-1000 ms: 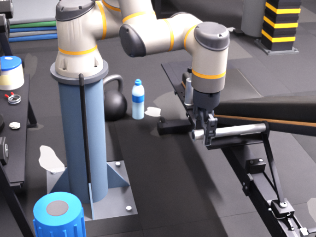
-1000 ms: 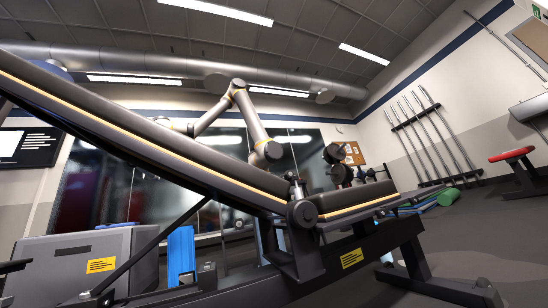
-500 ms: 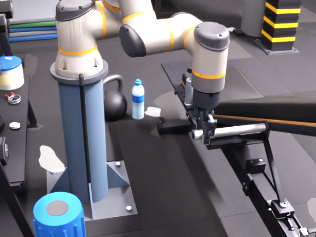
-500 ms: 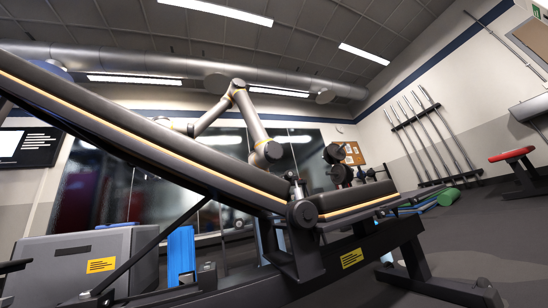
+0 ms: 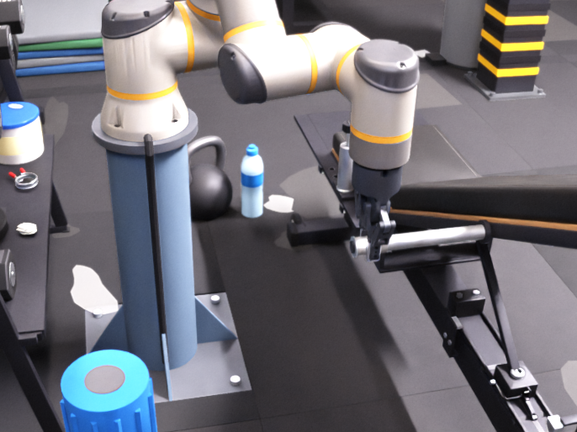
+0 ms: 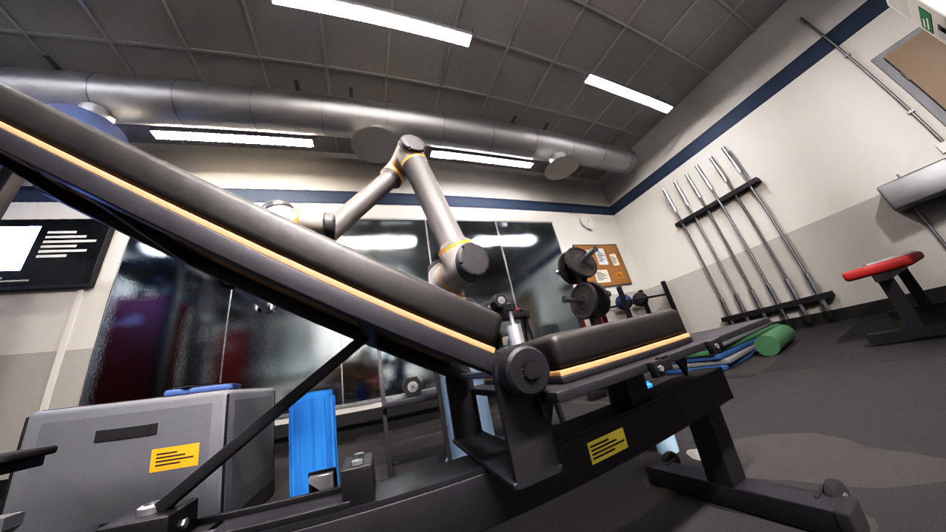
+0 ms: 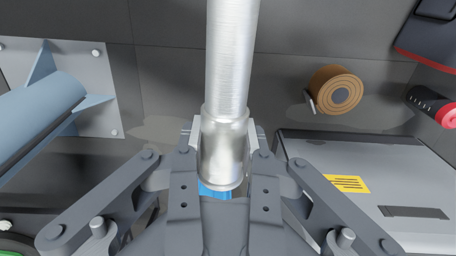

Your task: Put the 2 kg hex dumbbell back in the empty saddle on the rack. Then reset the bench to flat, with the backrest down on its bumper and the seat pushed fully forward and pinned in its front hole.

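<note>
The bench's backrest (image 6: pixel 251 245) stands inclined, propped by a thin black strut (image 5: pixel 498 298), with a silver crossbar (image 5: pixel 419 237) (image 7: pixel 229 63) sticking out sideways from the backrest's frame. The capped end of that crossbar sits gripped between the fingers of my gripper (image 5: pixel 372 242) (image 7: pixel 223 140), which reaches straight down beside the bench. The seat pad (image 6: pixel 608 337) lies level in front of the hinge. The dumbbell and the rack's saddles are not visible.
The blue arm pedestal (image 5: pixel 151 251) stands left of the bench on a bolted plate. A kettlebell (image 5: pixel 209 186) and a water bottle (image 5: pixel 252 181) stand behind it, a blue foam roller (image 5: pixel 107 391) in front. A grey box (image 7: pixel 382 181) and a tape roll (image 7: pixel 337 89) lie below the crossbar.
</note>
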